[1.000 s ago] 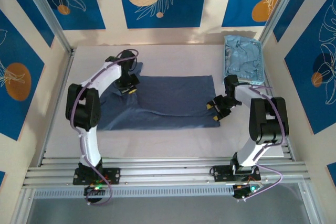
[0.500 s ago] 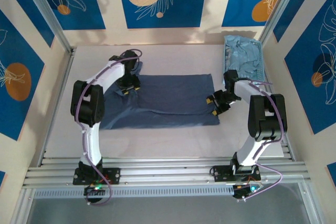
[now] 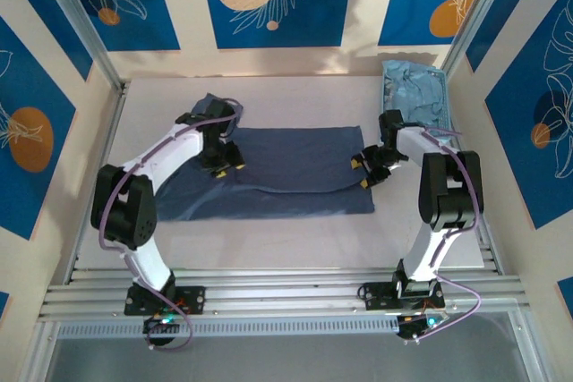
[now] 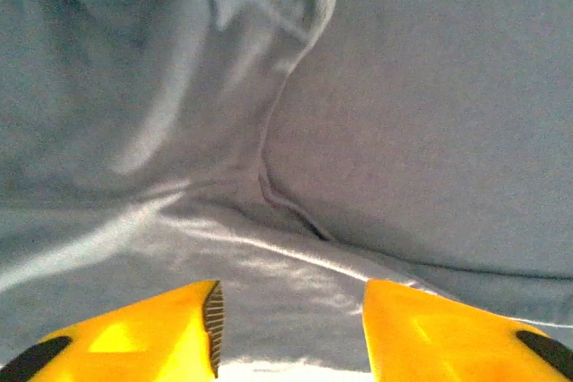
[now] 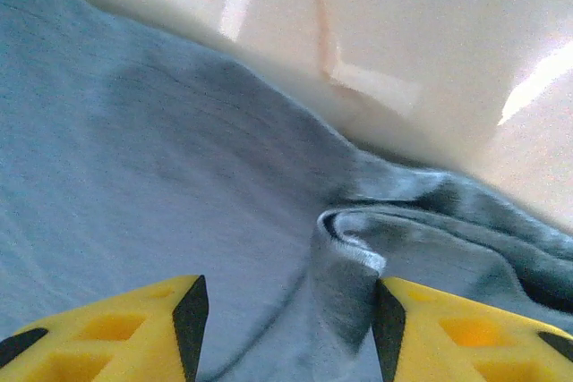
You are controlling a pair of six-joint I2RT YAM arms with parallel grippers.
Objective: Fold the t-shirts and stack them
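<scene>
Pale table (image 3: 269, 243) boxed in by blue leaf-print panels. The dark t-shirt (image 3: 300, 163) lies spread across its middle, partly folded, and the pale t-shirts (image 3: 419, 96) are heaped in the basket (image 3: 386, 105) at the far right corner. Left gripper (image 3: 227, 165) hangs over the shirt's left part near the sleeve, jaws apart, nothing pinched. Right gripper (image 3: 362, 171) is at the shirt's right edge, jaws likewise apart, not clamped. Step in hand, prob.: take both ends for the next fold. To do it well, each side should bite one clean edge, not a bunch, then lift evenly & carry over w/o dragging the lower layer. The top view gives the whole outline. The left wrist view adds a seam (image 4: 269, 167) ahead of the fingers, and the right wrist view a rolled hem (image 5: 345, 243) lying btwn its fingers.
</scene>
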